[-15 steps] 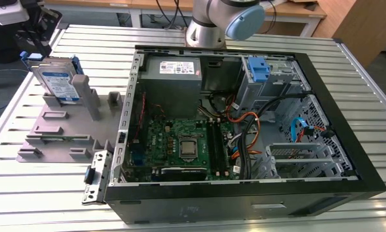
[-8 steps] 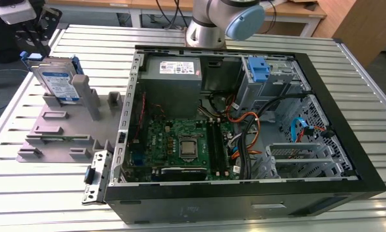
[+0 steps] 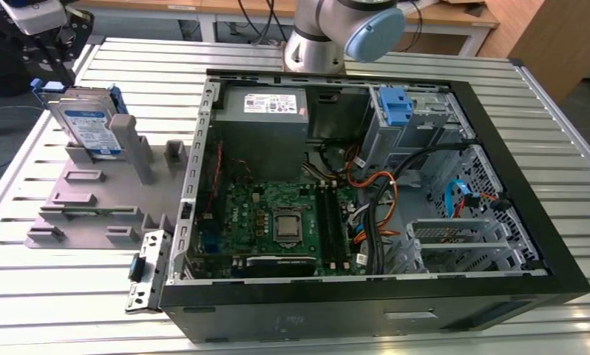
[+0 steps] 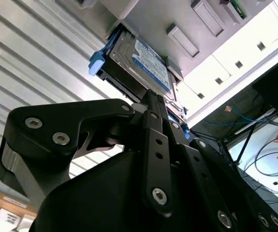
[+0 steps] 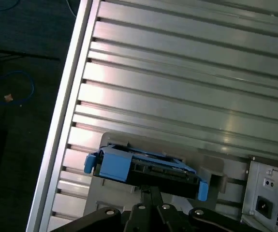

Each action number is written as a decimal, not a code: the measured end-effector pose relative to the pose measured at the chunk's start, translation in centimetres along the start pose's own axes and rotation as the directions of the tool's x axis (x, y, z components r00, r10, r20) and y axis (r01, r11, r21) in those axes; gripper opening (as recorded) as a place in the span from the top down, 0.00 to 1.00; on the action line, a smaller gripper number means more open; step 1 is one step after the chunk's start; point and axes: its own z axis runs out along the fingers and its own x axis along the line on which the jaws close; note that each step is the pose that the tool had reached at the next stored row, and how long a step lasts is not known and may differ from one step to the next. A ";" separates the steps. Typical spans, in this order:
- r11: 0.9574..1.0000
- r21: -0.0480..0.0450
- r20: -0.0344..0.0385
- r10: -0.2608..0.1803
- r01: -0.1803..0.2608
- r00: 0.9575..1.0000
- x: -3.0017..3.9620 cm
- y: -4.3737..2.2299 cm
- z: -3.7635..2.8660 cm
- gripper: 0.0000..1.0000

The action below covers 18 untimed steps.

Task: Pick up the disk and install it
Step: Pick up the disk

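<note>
The disk (image 3: 90,127), a silver-grey drive with a blue-and-white label in a blue carrier frame, stands on edge in a grey holder (image 3: 88,200) at the exterior view's left. The first wrist view shows it edge-on, the second shows its labelled face at a slant: disk (image 4: 146,63), disk (image 5: 143,166). My gripper (image 3: 56,53) hangs just above the disk's upper edge. In both wrist views its black fingers run together to a narrow tip right at the disk's rim, gripper (image 4: 151,99), gripper (image 5: 151,191). The gripper is shut with nothing between its fingers.
An open computer case (image 3: 531,185) lies on the slatted metal table (image 3: 551,96), to the holder's right in the exterior view. Inside are a grey power supply (image 3: 263,118), a green board (image 3: 275,222), cables and a bare blue bracket (image 3: 398,107) in the drive bay. The arm's base (image 3: 320,44) stands behind the case.
</note>
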 end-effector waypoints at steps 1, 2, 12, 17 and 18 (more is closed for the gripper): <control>1.000 0.000 -0.001 -0.017 0.017 1.000 0.00 0.00 0.00 0.89; 0.999 0.000 -0.003 -0.036 0.036 0.999 0.00 0.00 0.01 0.89; 0.977 -0.003 -0.015 -0.211 0.211 0.977 0.00 0.00 0.02 0.89; 0.957 -0.005 -0.021 -0.292 0.292 0.956 0.00 0.00 0.02 0.89; 0.954 -0.006 -0.022 -0.301 0.301 0.953 -0.01 0.00 0.02 0.89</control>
